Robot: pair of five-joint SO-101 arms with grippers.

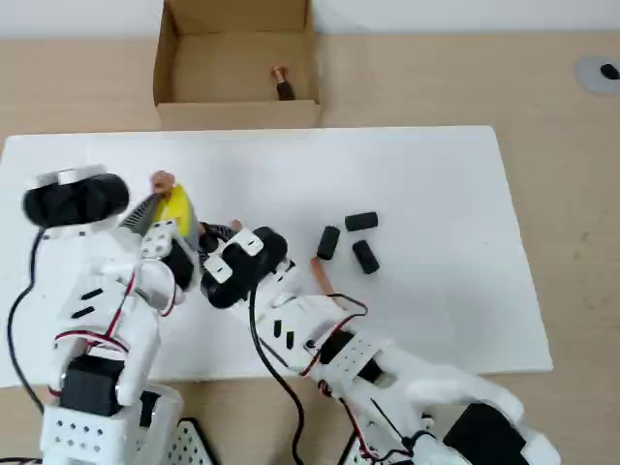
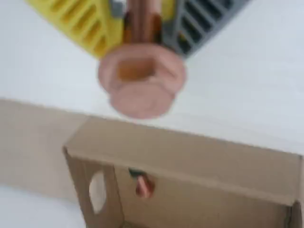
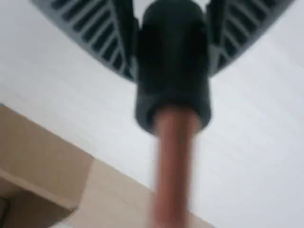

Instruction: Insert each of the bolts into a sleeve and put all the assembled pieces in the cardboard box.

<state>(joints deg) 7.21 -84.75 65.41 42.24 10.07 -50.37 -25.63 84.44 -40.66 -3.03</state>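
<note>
Two grippers, both loaded. On the left, the left gripper [image 2: 141, 19] is clamped on a bolt [image 2: 141, 78], head poking out toward the cardboard box [image 1: 170, 68]. Just beside it, the right gripper [image 3: 172, 28] pinches a black sleeve [image 3: 172, 71] with a copper shaft [image 3: 173, 161] sticking out. Risk imo: the arms are crowded, so one nudge could slide the sleeve off or scatter the loose bolt [image 1: 323, 271] and three spare sleeves [image 1: 365, 257] further right. One finished piece [image 1: 282, 84] sits in the box. No readable writing anywhere.
</note>
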